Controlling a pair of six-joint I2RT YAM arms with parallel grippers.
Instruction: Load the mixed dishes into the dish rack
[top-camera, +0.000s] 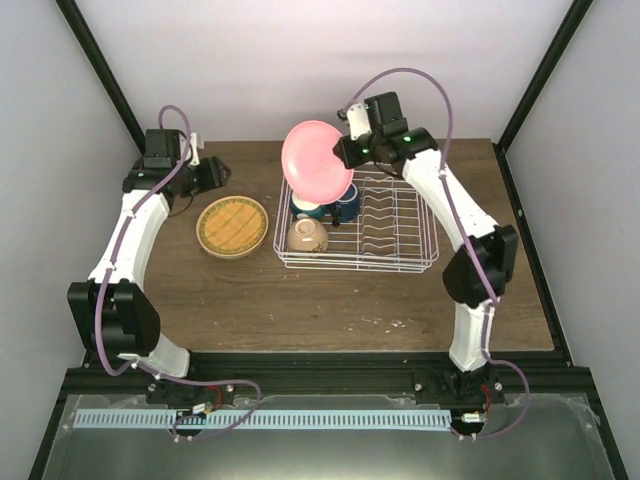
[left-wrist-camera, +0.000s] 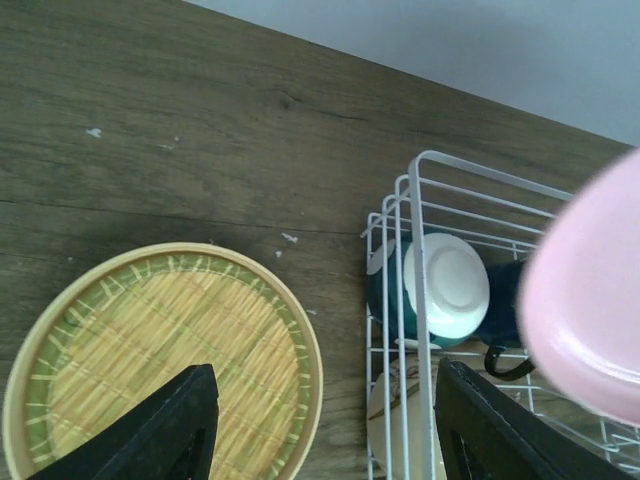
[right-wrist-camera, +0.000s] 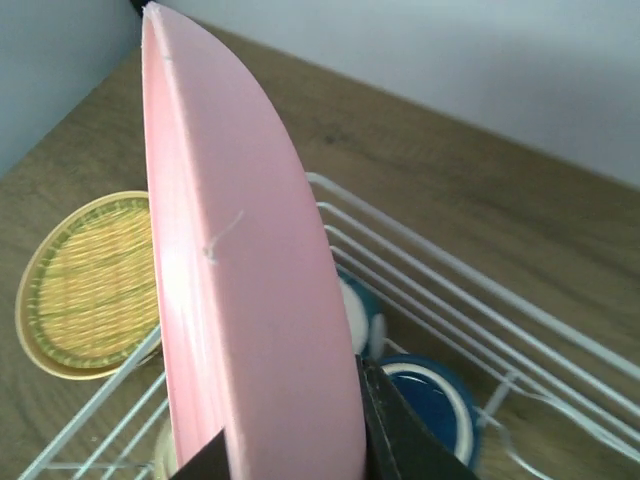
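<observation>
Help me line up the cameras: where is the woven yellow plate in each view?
Top external: woven yellow plate left of centre, on the table beside the dish rack.
Left wrist: plate bottom left.
Right wrist: plate at left edge, behind the pink plate.
Shared landmark: the white dish rack.

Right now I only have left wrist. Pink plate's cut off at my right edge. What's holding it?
Observer: The right gripper, shut on the rim of the pink plate. The plate stands on edge over the far-left end of the dish rack.
Operator: Prong slots free?
Observer: Yes, none holds a dish.
Operator: Am I touching the woven plate?
Observer: No. From above, the left gripper sits past its far edge, with a gap.
</observation>
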